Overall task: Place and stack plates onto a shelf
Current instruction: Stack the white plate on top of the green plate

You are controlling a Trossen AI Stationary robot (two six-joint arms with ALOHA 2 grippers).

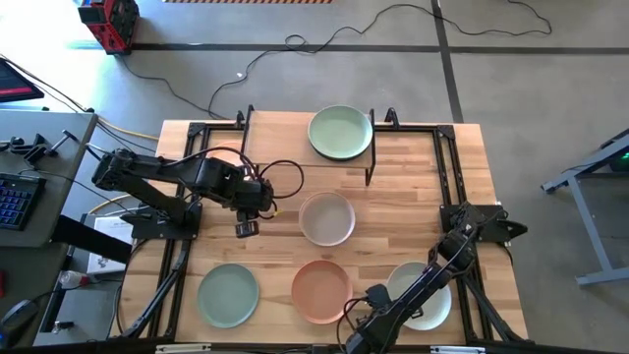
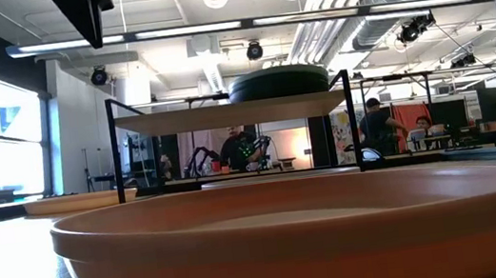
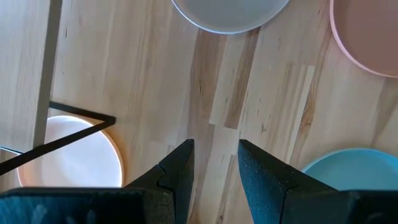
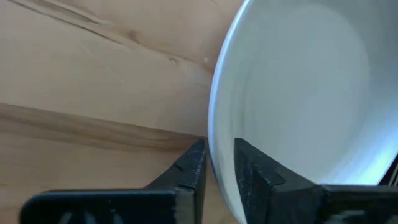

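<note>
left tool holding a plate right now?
No. The left tool hangs open over bare table, with nothing between its fingers.

Bright even light, blurred low foreground

A stack of plates sits on the shelf [image 1: 295,128] at the table's far edge. Nearer than the shelf lies a middle plate [image 1: 327,218], then three plates in a near row [image 1: 319,290].

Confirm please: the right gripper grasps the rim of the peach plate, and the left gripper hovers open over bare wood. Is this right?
Not quite. In the right wrist view the right gripper pinches the rim of the whitish plate, not the peach plate. The left gripper does hover open over bare wood.
</note>
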